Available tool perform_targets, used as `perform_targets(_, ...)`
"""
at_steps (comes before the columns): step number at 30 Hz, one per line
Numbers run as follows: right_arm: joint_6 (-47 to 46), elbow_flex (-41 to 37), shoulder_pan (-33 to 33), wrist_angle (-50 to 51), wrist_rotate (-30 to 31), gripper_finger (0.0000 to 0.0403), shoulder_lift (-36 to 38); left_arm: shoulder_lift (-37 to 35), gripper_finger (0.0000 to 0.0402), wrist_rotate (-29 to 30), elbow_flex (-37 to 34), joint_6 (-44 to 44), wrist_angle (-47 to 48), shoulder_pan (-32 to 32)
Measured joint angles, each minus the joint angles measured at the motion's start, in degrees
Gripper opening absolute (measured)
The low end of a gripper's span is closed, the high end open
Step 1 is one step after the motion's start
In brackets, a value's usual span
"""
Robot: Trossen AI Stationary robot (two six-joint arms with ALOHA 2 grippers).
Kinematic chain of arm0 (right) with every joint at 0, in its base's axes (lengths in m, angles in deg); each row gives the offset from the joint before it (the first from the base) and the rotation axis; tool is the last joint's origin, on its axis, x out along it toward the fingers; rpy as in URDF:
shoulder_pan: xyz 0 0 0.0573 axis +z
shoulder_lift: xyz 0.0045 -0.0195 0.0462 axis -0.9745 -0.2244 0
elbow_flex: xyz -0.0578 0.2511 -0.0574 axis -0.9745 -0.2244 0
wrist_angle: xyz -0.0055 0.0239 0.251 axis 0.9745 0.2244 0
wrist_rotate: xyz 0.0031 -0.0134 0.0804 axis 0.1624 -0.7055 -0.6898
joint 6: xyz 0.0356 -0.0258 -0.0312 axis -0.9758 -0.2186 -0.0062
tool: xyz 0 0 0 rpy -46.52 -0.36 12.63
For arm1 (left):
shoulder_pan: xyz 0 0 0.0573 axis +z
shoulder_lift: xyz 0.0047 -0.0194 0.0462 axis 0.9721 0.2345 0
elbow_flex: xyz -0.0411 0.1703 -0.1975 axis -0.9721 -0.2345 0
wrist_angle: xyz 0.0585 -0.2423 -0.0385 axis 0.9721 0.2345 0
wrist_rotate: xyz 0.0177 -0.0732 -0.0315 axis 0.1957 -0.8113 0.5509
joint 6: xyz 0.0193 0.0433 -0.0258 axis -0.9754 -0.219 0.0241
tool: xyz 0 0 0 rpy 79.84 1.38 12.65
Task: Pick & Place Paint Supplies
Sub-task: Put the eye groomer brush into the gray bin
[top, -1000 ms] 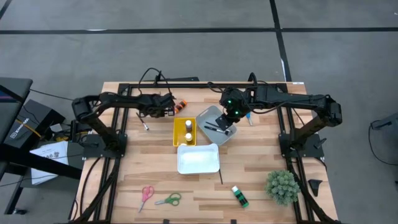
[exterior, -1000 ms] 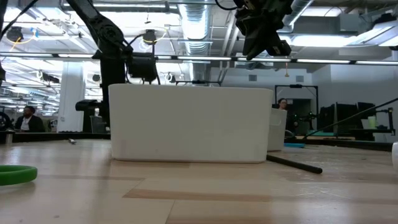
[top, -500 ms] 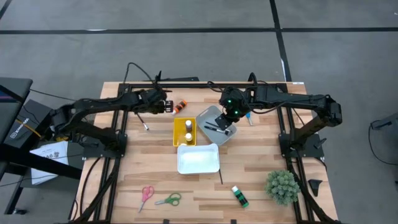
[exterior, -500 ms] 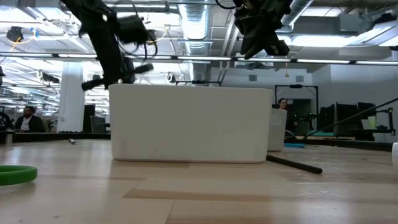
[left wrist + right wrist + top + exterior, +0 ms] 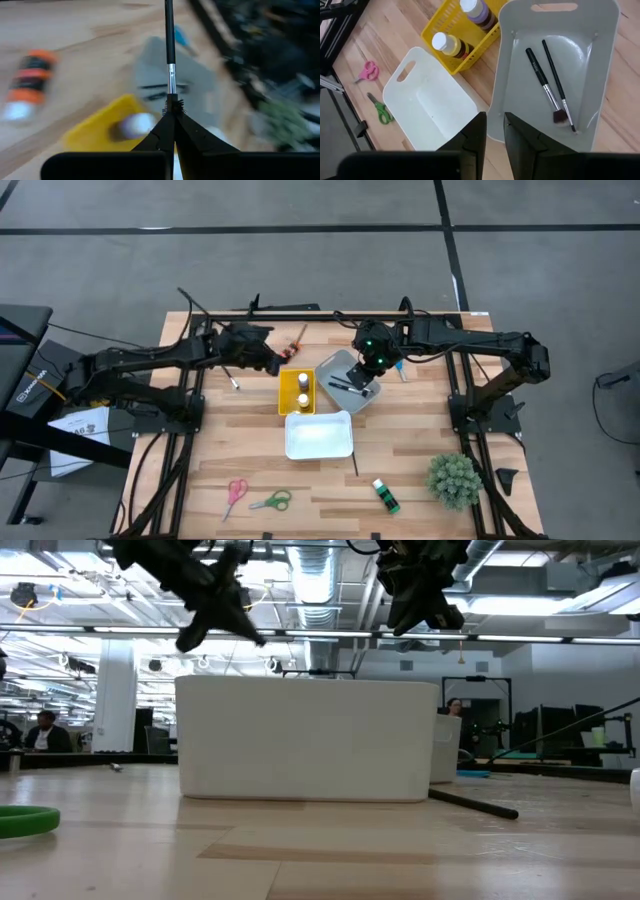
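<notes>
My left gripper [image 5: 274,361] hangs above the table between the orange paint bottle [image 5: 28,87] and the yellow basket [image 5: 283,392], shut on a thin dark paintbrush [image 5: 170,50]. The brush's handle sticks out beyond the fingers toward the far right [image 5: 299,335]. The orange bottle lies on its side on the wood. My right gripper [image 5: 495,131] hovers over the grey tray [image 5: 520,100] with a narrow gap between its fingers and nothing in them. Two brushes [image 5: 551,85] lie in that tray. Purple [image 5: 479,11] and yellow [image 5: 448,44] bottles stand in the basket. My left gripper pinches the paintbrush between its two fingertips at the bristle end [image 5: 172,106], just behind the metal ferrule. The handle stands at an angle to the fingers. The brush is lifted clear of the table, slanting upward from the fingers.
A white tray [image 5: 318,435] sits near the basket, with a loose brush [image 5: 355,465] beside it. Pink [image 5: 236,492] and green [image 5: 272,501] scissors lie at the near left. A green bottle [image 5: 385,495] and the fuzzy plant [image 5: 454,480] are near right. A small brush [image 5: 236,383] lies left.
My left gripper has risen and tipped from pointing down toward level, carrying the paintbrush up clear of the table. It has shifted slightly right toward the yellow basket as the arm stretched out.
</notes>
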Motion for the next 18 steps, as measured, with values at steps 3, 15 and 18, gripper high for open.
perform_targets(3,0.26,0.0,0.0,-1.07,0.66,0.0063,-0.01,0.5,0.0,-1.99,0.07,-1.77,-4.63,-2.19)
perform_targets(15,-4.52,0.0,0.33,-31.54,2.95,0.0063,0.01,1.18,0.0,-0.1,0.09,-1.93,-16.3,-6.18)
perform_targets(18,-5.67,0.0,-0.1,-34.81,2.67,0.0069,0.01,1.18,0.0,-0.66,0.09,-3.15,-18.11,-6.26)
